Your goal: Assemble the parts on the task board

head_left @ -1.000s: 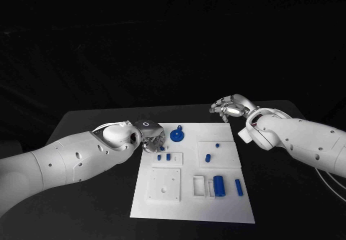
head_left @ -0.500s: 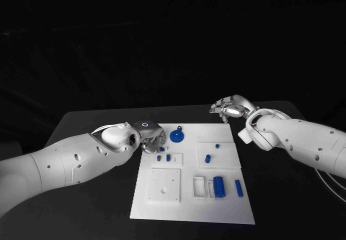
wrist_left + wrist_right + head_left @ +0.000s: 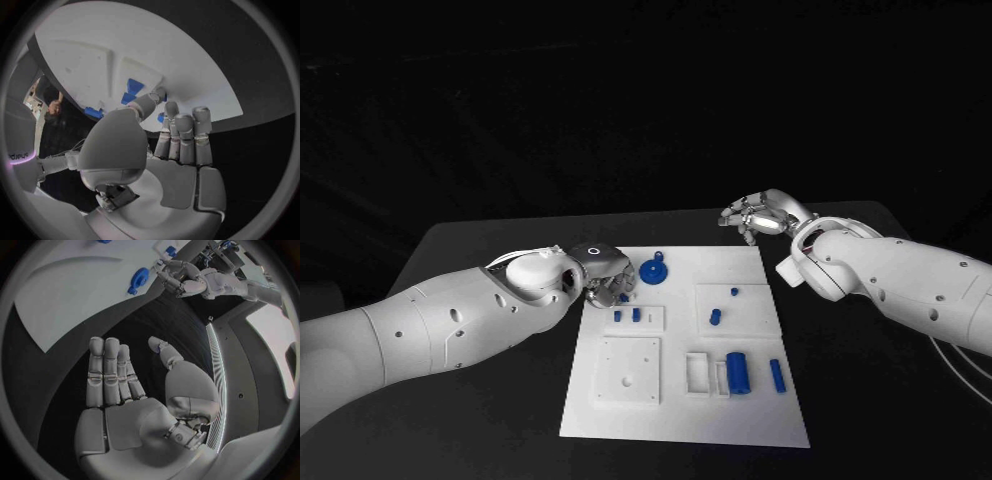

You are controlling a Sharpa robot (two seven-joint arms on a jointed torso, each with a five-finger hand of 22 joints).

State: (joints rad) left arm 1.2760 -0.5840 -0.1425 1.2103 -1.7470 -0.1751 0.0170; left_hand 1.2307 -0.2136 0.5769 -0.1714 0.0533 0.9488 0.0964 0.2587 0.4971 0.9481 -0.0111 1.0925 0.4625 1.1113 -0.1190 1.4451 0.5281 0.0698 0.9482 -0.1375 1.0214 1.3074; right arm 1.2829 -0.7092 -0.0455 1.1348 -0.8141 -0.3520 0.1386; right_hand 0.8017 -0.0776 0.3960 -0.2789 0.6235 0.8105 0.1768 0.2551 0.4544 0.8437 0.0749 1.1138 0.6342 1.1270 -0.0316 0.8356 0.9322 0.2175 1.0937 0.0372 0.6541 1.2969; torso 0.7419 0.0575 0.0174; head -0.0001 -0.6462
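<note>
- The white rectangular task board [image 3: 747, 420] lay on the black table [image 3: 488, 240], and I place everything else against it
- My left hand [image 3: 603, 283] hovered over the board's far left corner, fingers [image 3: 201, 131] bent and side by side, tips low over the white surface; nothing was gripped in it, so it was released
- Small blue parts [image 3: 132, 91] sat on the board just beyond those fingertips, close to the thumb; whether the hand touched them I cannot tell
- A round blue disc-shaped part [image 3: 656, 270] rested on the board just beside my left hand, toward the board's middle
- Two short blue pegs [image 3: 627, 315] stood in a raised white tray on the board, just nearer than the disc
- A larger blue cylinder [image 3: 737, 371] and a slim blue pin [image 3: 777, 375] lay toward the board's near right side
- My right hand [image 3: 759, 217] hung above the table off the board's far right corner, well apart from the parts, fingers [image 3: 105, 371] extended, palm bare: released
</note>
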